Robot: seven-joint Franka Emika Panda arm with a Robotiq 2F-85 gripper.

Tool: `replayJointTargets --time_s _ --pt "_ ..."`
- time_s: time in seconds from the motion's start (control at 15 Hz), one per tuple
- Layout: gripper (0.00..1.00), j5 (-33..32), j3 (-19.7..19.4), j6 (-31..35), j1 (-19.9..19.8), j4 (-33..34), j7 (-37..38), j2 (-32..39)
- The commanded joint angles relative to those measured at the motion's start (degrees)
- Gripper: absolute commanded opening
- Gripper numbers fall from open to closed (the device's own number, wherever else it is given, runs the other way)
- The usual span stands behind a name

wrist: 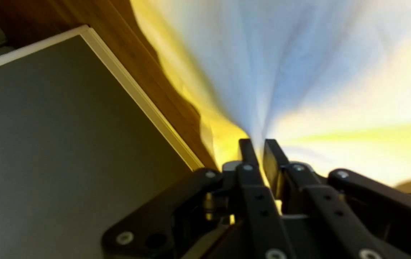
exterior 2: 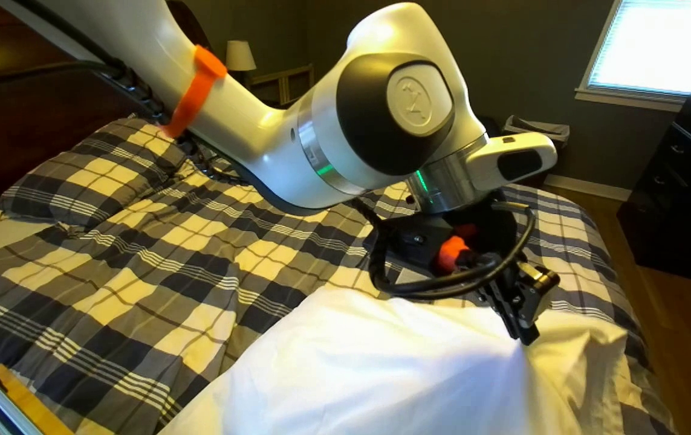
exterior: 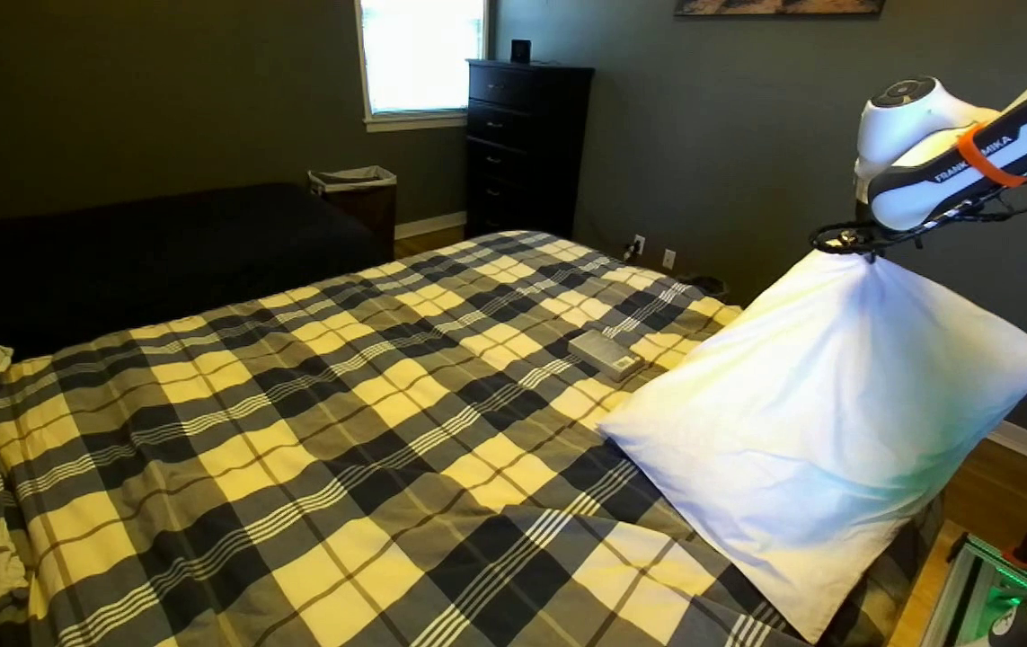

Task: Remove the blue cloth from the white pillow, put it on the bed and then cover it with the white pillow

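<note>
My gripper (exterior: 871,257) has the white pillow (exterior: 810,413) pinched near its middle, drawing the fabric up into a peak in both exterior views. In the wrist view, a gathered fold of the pillow (wrist: 298,54) runs between the fingertips, which stand only a sliver apart. The pillow's near side lies on the foot end of the plaid bed (exterior: 360,395); its far corner sticks out past the bed's edge. A small pale grey flat block (exterior: 606,354) lies on the plaid cover just beyond the pillow.
A wood and metal stand (exterior: 944,575) is beside the bed, near the pillow's lower corner. Plaid-covered pillows (exterior 2: 97,175) lie at the head end. Beyond the bed are a dark couch (exterior: 136,252), a hamper (exterior: 356,184) and a black dresser (exterior: 526,148).
</note>
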Motion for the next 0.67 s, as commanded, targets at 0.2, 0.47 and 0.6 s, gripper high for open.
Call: replayJointTargets --time_s 0.2,0.47,0.6 --pt "0.69 0.48 -0.42 2.80 0.72 2.78 -0.34 -0.47" --pt "0.97 4.79 1.46 0.49 2.42 -0.34 -3.08 -5.15" --pt "1.00 9.91 2.61 -2.11 3.42 -1.66 -5.72 -7.47"
